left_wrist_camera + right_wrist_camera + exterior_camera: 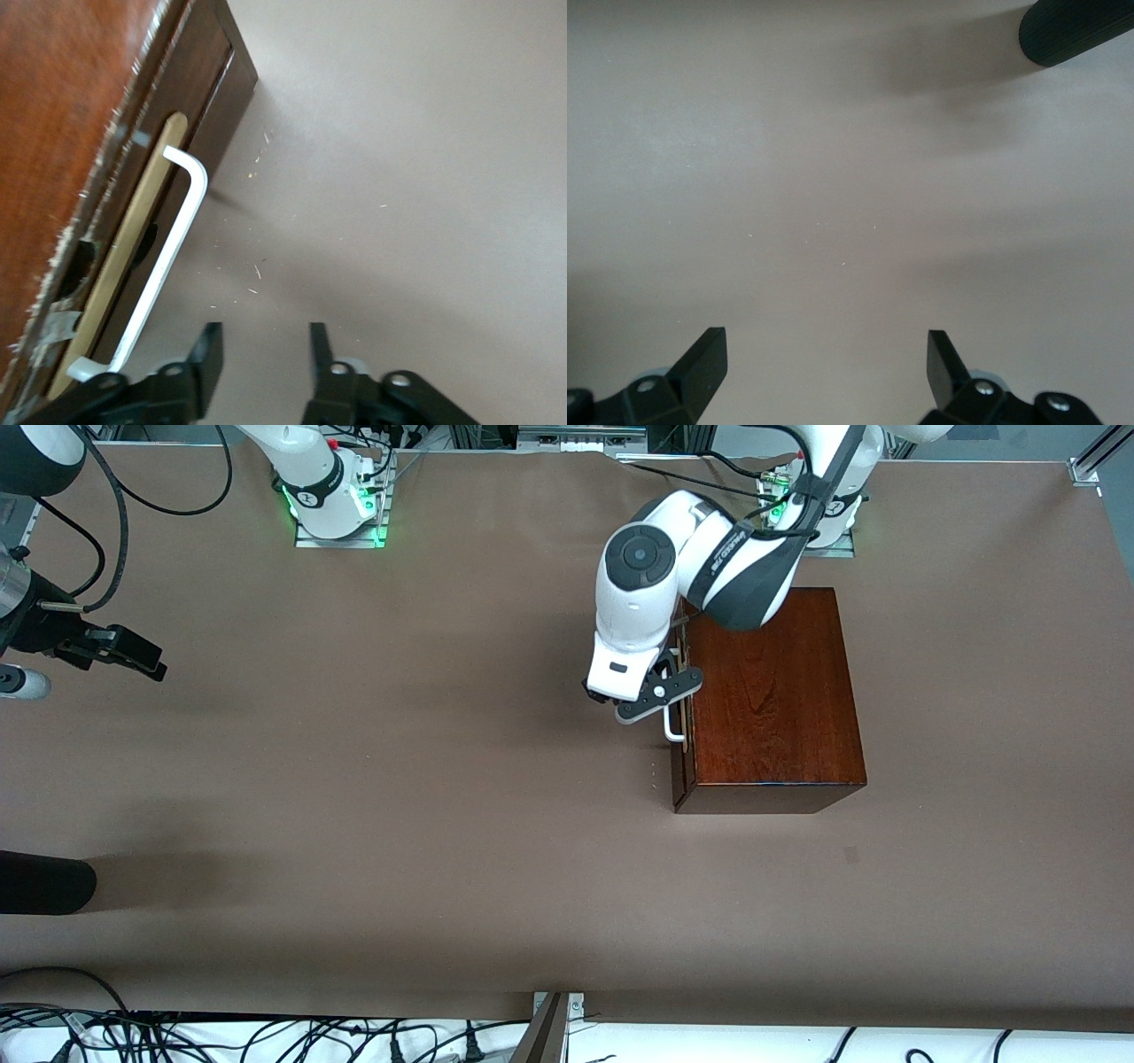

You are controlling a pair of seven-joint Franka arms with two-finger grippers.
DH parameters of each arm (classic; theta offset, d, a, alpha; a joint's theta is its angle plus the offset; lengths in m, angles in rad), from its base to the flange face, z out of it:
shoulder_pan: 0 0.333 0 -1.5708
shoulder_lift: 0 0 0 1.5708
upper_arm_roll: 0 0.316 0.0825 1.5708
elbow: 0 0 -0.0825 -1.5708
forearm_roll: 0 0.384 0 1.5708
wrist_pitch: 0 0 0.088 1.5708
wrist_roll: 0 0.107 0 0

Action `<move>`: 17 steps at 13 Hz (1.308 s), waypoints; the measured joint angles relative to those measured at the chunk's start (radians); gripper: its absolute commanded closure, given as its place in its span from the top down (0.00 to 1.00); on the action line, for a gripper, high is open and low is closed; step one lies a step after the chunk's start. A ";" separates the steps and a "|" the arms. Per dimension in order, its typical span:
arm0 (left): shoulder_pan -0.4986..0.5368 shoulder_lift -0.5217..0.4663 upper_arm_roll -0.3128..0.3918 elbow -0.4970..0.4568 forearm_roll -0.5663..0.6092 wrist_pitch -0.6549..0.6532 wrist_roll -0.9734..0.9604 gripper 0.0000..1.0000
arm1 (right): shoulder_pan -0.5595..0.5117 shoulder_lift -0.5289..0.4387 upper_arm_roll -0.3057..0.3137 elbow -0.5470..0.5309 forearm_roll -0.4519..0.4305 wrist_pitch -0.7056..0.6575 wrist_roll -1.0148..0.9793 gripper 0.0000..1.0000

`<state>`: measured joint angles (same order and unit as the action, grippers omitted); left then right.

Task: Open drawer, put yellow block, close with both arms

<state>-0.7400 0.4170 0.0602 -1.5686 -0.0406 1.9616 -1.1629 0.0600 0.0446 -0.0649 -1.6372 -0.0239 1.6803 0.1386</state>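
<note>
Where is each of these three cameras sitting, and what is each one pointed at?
Front view: high across the table, facing both arms; left gripper at the drawer, right gripper waiting over bare table.
Left wrist view: on that wrist, looking at the white handle; open fingers show.
Right wrist view: looks at table; open fingers show.
Front and left wrist share the handle.

Mahogany-red box [771,691], wht handle [673,726]

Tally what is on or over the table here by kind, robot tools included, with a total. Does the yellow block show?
Wooden box with the drawer, white handle: 1
Tools: 2, left tool open beside the handle, right tool open, waiting at its end of the table
Yellow block: 0, not visible
Total: 3
</note>
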 measured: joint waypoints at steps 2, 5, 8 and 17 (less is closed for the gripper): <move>0.044 -0.049 0.003 0.010 -0.001 -0.053 0.063 1.00 | 0.000 0.000 0.000 0.000 0.000 0.000 0.000 1.00; 0.162 -0.152 0.008 0.007 -0.044 -0.131 0.266 1.00 | 0.000 0.000 0.000 0.001 0.000 0.000 0.000 1.00; 0.294 -0.266 0.025 -0.009 -0.057 -0.255 0.549 1.00 | 0.000 0.000 0.000 0.002 0.000 0.000 0.000 1.00; 0.421 -0.358 0.195 -0.030 -0.023 -0.335 1.156 1.00 | 0.000 0.000 -0.001 0.003 0.000 0.000 0.000 1.00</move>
<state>-0.3193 0.0593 0.2554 -1.5982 -0.0632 1.6262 -0.0067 0.0597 0.0446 -0.0657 -1.6340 -0.0238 1.6804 0.1386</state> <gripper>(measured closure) 0.000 0.000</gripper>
